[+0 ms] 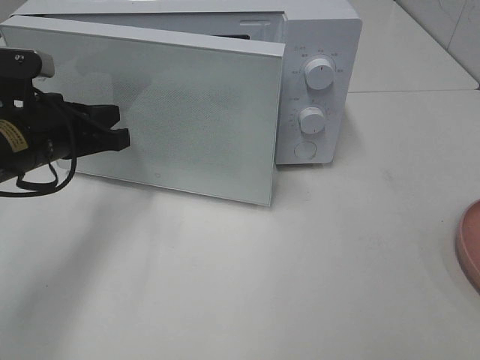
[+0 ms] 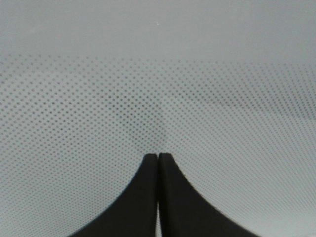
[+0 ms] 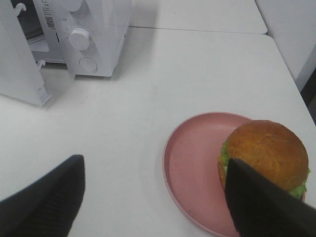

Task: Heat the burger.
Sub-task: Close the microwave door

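So the burger (image 3: 264, 150) is sitting on the far side of a pink plate (image 3: 192, 163) out on the white counter (image 3: 197, 74), well apart from the microwave (image 1: 319, 82), whose door (image 1: 180, 124) is swung partway open. The left tool (image 1: 120, 127) has its fingers pressed flat together with nothing between them, tips right up against the dotted glass of the door. The right tool (image 3: 158, 197) hangs over the plate with its fingers spread wide and nothing held, the burger just beside one finger. As for handling, my guess is it's light but squishy and stacked, so the bun will probably slide off the lettuce and cheese if you pinch it high. I'd grab low across the sides, around the patty layer, and squeeze gently. The glossy bun top looks a bit slippery too. Or honestly just grab the plate rim instead, it's stiff.
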Tool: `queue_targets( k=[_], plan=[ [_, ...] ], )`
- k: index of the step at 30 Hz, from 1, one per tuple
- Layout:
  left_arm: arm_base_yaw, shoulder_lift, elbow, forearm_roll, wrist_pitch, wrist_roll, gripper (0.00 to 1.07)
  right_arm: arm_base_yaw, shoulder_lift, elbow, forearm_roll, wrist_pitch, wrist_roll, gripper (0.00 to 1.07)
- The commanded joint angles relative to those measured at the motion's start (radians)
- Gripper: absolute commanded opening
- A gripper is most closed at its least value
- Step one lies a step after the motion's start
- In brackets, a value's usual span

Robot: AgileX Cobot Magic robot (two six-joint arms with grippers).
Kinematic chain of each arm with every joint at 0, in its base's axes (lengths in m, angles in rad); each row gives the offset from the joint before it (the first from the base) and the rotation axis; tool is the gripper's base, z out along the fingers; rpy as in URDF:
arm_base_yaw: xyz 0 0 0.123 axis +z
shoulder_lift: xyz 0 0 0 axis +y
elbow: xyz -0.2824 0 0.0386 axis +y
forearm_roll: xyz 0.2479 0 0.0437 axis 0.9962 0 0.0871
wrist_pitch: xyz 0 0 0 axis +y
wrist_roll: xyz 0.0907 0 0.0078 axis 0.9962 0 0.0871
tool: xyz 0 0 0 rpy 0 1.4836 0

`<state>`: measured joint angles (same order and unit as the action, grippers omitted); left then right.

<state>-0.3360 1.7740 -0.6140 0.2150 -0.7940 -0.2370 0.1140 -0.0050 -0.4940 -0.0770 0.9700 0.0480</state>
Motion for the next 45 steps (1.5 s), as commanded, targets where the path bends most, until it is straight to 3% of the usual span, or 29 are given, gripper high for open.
queue_targets(
  k=[1, 5, 15, 28, 32, 39, 45],
  plan=[
    [-0.017, 0.009, -0.026, -0.041, -0.003, -0.005, 0.00, -0.002, -0.025, 0.001, 0.002, -0.009, -0.010, 0.76],
    [-0.063, 0.040, -0.081, -0.104, 0.025, -0.004, 0.00, -0.002, -0.025, 0.001, 0.002, -0.009, -0.010, 0.76],
    [-0.144, 0.124, -0.207, -0.149, 0.048, 0.011, 0.00, -0.002, -0.025, 0.001, 0.002, -0.009, -0.010, 0.76],
    [-0.184, 0.209, -0.371, -0.182, 0.099, 0.011, 0.00, -0.002, -0.025, 0.001, 0.002, -0.009, -0.010, 0.76],
    [-0.202, 0.254, -0.469, -0.193, 0.145, 0.011, 0.00, -0.002, -0.025, 0.001, 0.002, -0.009, -0.010, 0.76],
    [-0.221, 0.281, -0.541, -0.193, 0.180, 0.010, 0.00, -0.002, -0.025, 0.001, 0.002, -0.009, -0.010, 0.76],
    [-0.261, 0.222, -0.548, -0.189, 0.242, 0.010, 0.00, -0.002, -0.025, 0.001, 0.002, -0.009, -0.010, 0.76]
  ],
)
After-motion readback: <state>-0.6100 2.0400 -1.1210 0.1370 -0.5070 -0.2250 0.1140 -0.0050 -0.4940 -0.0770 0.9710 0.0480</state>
